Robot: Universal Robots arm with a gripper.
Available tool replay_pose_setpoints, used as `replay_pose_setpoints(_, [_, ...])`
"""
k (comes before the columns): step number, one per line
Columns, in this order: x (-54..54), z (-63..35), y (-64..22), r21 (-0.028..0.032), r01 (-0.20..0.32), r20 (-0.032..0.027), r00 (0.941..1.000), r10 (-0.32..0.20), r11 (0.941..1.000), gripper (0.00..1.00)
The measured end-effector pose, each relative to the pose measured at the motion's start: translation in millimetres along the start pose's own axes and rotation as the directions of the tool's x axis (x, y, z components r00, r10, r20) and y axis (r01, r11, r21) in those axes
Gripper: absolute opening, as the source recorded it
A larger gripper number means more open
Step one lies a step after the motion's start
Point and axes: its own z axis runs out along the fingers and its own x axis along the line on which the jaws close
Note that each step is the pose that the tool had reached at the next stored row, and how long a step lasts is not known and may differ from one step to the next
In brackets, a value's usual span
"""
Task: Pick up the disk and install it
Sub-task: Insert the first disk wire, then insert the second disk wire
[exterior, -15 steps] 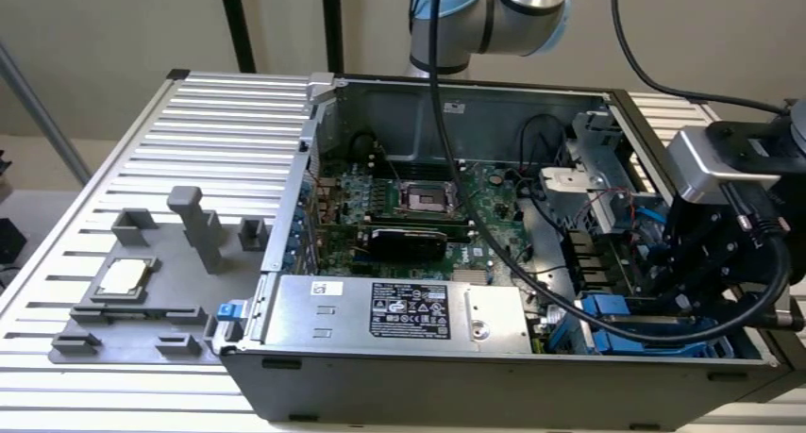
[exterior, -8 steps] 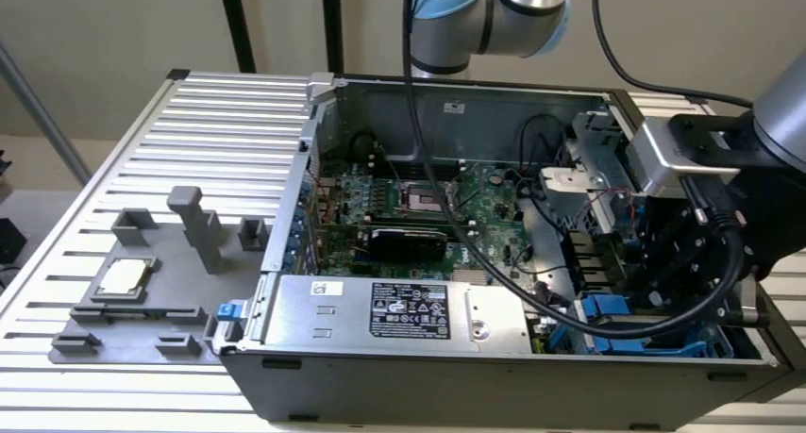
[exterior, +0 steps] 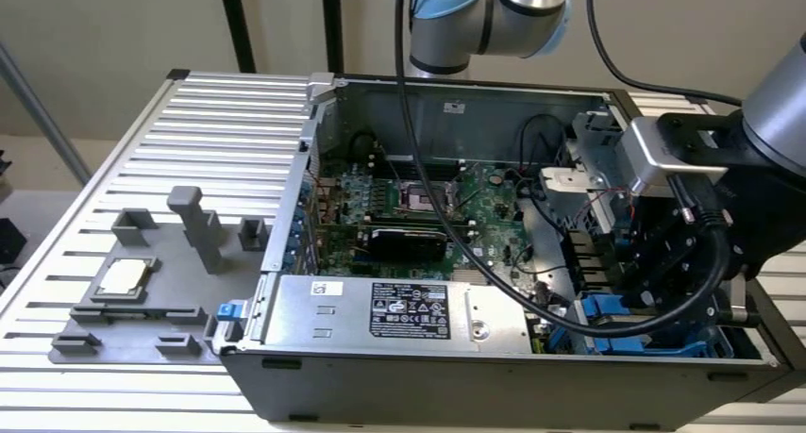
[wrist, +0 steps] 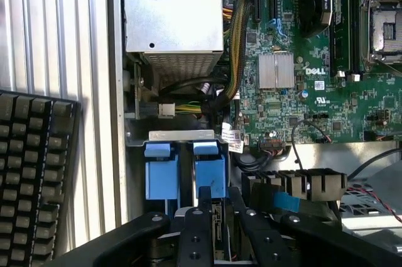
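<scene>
The disk (wrist: 210,176) stands on edge in the drive bay at the case's corner, its blue carrier facing the wrist camera. My gripper (wrist: 217,217) reaches down over it, one black finger (wrist: 195,232) on each side, closed against its thin edge. In the exterior view the gripper (exterior: 648,296) hangs low over the blue carriers (exterior: 617,312) at the case's right end. A second blue carrier (wrist: 162,179) sits in the slot beside the disk.
The open computer case (exterior: 283,263) holds the green motherboard (wrist: 314,78), the silver power supply (exterior: 403,310) and cable bundles (wrist: 233,41) near the bay. A small square chip (exterior: 126,275) lies on grey fixtures at the exterior view's left. A black keyboard (wrist: 31,173) lies outside the case.
</scene>
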Motion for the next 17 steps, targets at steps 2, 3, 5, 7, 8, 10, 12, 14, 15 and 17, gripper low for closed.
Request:
replay_pose_setpoints(2, [0.0,0.0,0.0,0.0000,0.000,-0.0001,1.0000,0.000,1.0000,0.24])
replay_pose_setpoints(3, [0.0,0.0,0.0,0.0000,0.000,-0.0001,1.0000,0.000,1.0000,0.24])
replay_pose_setpoints(5, [0.0,0.0,0.0,0.0000,0.000,-0.0001,1.0000,0.000,1.0000,0.24])
replay_pose_setpoints(7, [0.0,0.0,0.0,0.0000,0.000,-0.0001,1.0000,0.000,1.0000,0.24])
replay_pose_setpoints(8, [0.0,0.0,0.0,0.0000,0.000,-0.0001,1.0000,0.000,1.0000,0.24])
replay_pose_setpoints(10, [0.0,0.0,0.0,0.0000,0.000,-0.0001,1.0000,0.000,1.0000,0.24])
replay_pose_setpoints(12, [0.0,0.0,0.0,0.0000,0.000,-0.0001,1.0000,0.000,1.0000,0.24])
replay_pose_setpoints(14, [0.0,-0.5,-3.3,-0.0021,0.000,0.0002,1.0000,0.000,1.0000,0.24])
replay_pose_setpoints(15, [-0.3,-2.5,-6.2,-0.0050,-0.001,0.0005,1.0000,0.001,1.0000,0.24])
replay_pose_setpoints(17, [-1.0,-9.4,-12.6,-0.0113,-0.001,0.0014,1.0000,0.001,0.9999,0.24])
